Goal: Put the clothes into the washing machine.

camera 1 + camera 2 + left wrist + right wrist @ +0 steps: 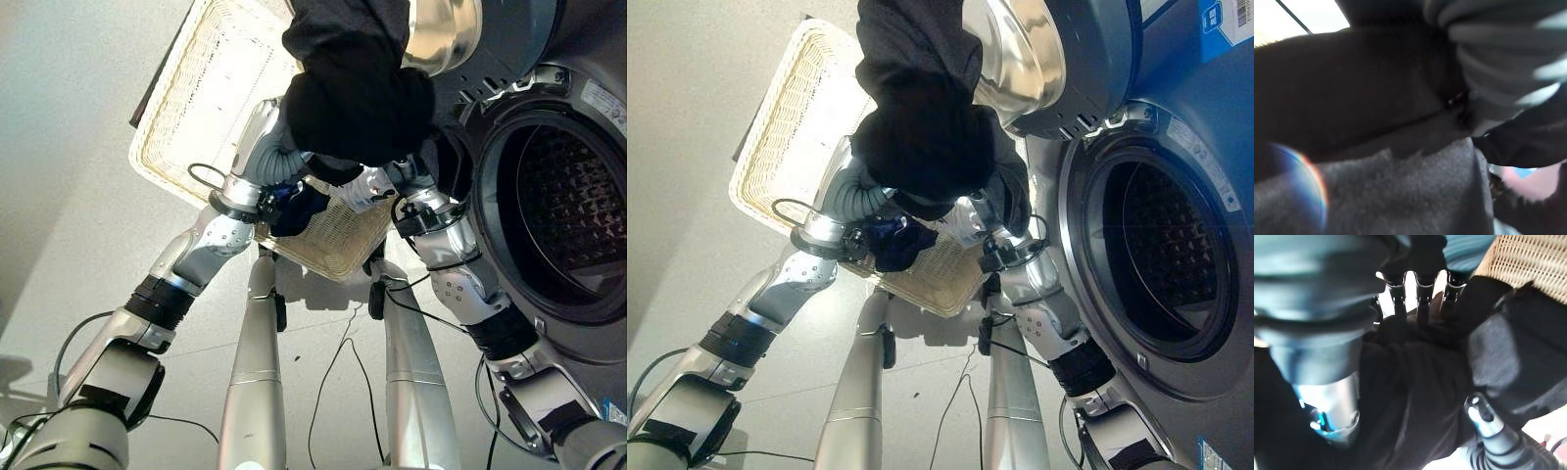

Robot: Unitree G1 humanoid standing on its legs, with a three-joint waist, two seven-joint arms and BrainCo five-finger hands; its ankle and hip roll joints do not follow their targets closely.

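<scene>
Left eye view, risks by item. Washing machine [563, 211]: door [1058, 59] swung open, drum empty; its rim could snag my load. Wicker basket [211, 108]: on the floor just beside, ready to catch a drop. Dark clothes [921, 127]: one bundle raised between both arms, short of the opening, a loose end drooping. Right hand [1420, 291]: fingers spread against the cloth. Left hand [1498, 54]: buried, fingers' state I cannot tell; its hold may slip.
</scene>
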